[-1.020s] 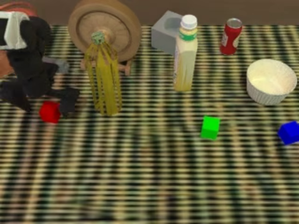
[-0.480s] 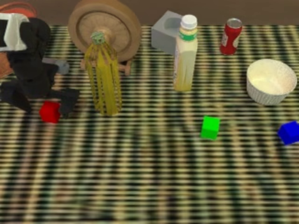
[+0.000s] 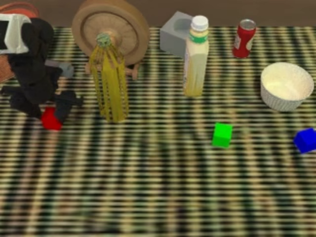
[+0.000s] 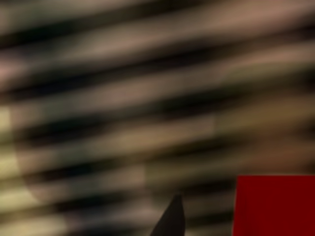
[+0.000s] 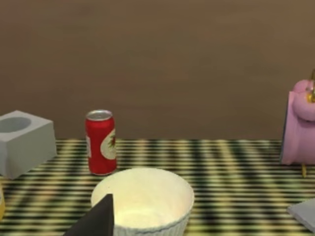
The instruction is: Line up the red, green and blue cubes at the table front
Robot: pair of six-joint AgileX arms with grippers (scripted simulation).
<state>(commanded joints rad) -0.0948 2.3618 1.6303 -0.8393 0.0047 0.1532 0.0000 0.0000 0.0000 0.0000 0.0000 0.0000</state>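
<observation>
From above, the left end effector (image 3: 51,109) was down near the left edge of the surface (image 3: 158,187). Its two dark fingers were around the red cube (image 3: 50,120), one on each side, not yet closed on it. The green cube (image 3: 222,135) sat alone, right of the middle. The blue cube (image 3: 305,140) sat at the right edge, well apart from the green one. Near the back edge stood a yellow bottle (image 3: 109,84), a round wooden wheel (image 3: 111,27), a pale bottle with a white cap (image 3: 195,57), a grey block (image 3: 175,34) and a red can (image 3: 244,38). A white bowl (image 3: 287,86) sat near the right edge, behind the blue cube. The right arm could not be seen from above.

The left wrist camera was very close to the striped surface (image 4: 123,98). It showed a corner of the red cube (image 4: 274,204) and one dark finger tip (image 4: 171,221) beside it.

The right wrist camera showed the white bowl (image 5: 142,199), the red can (image 5: 101,142) behind it, the grey block (image 5: 24,140) and a pink thing (image 5: 299,128) off to one side. One dark finger (image 5: 96,219) showed, so I cannot tell how far open the right end effector was.
</observation>
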